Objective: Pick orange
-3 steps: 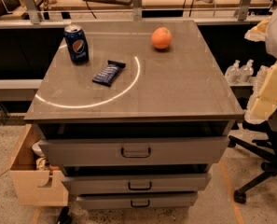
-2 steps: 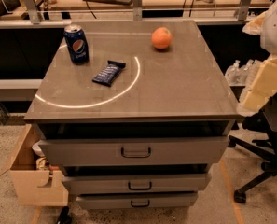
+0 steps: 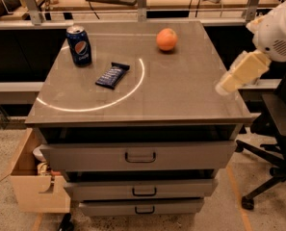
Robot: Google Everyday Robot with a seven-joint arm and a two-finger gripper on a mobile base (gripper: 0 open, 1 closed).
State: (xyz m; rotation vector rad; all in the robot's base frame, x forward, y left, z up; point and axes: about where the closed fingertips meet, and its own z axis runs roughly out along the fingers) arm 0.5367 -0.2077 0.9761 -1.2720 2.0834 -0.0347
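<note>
Orange (image 3: 166, 39) on desk (image 3: 181, 100), far side, right of centre | Pepsi can (image 3: 79, 44) and dark snack bar (image 3: 112, 75) well to its left | pincer (image 3: 241, 73) over desk's right edge, apart from orange; wide or narrow, can't make out

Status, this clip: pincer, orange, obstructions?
Pincer at cabinet top right edge, apart from orange. Orange at far centre, not held. Can and snack bar left, not between them.
</note>
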